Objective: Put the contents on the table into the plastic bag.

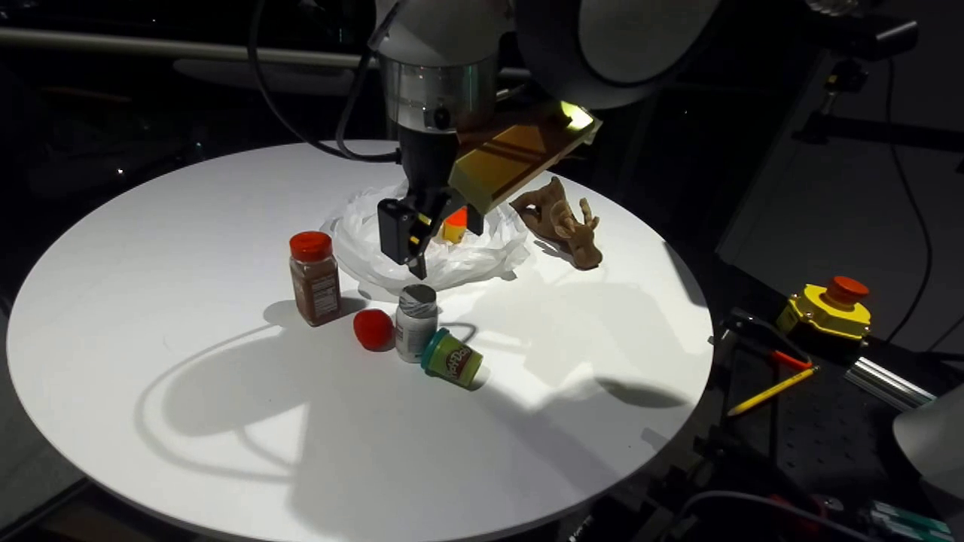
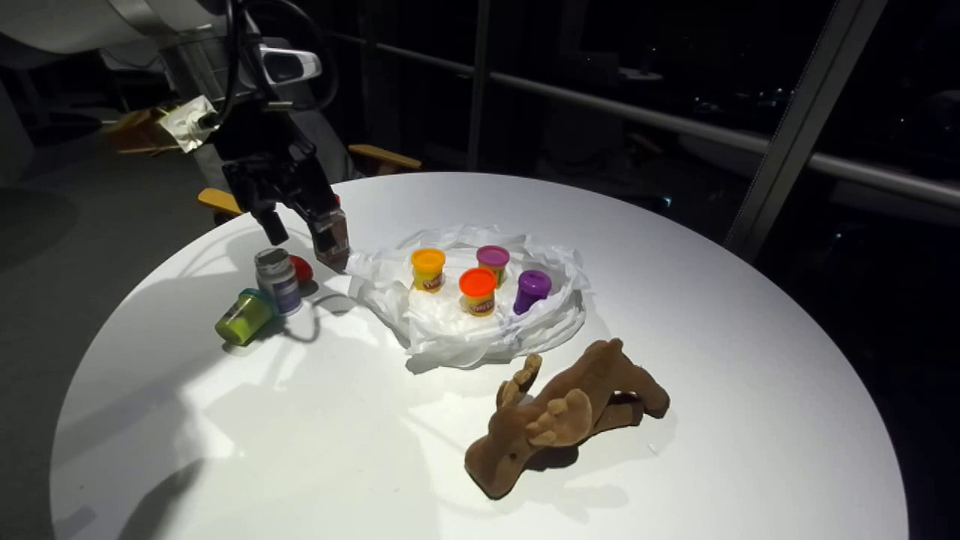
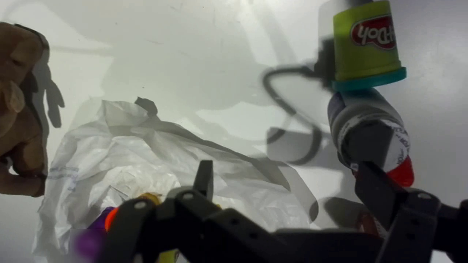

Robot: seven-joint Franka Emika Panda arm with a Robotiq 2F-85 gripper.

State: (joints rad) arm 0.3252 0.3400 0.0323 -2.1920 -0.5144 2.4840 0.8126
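Your jaws stand spread above the counter (image 1: 422,467). In the wrist view one jaw shows against the crumpled plastic bag (image 2: 442,341), the other against the edge of the white bottle (image 1: 414,335), which stands upright below. Beside the bottle you see a tilted green tub (image 1: 458,363), its teal lid (image 1: 434,350) toward it, and a red ball (image 1: 373,330); the spice jar (image 1: 316,284) stands upright farther out. Within the bag are four small containers (image 2: 428,274), and near it lies a brown plush moose (image 2: 570,412). Your arm (image 1: 444,94) hangs from above, its lower end pointing down; its upper part is cut off in both exterior views. In an exterior view your jaws hide part of the bag, leaving one orange-lidded container (image 1: 454,228) in sight; in an exterior view the bottle covers part of the red ball (image 2: 301,268). In the wrist view the moose is cut off at left, and a purple blur (image 3: 87,243) is hard to make out.
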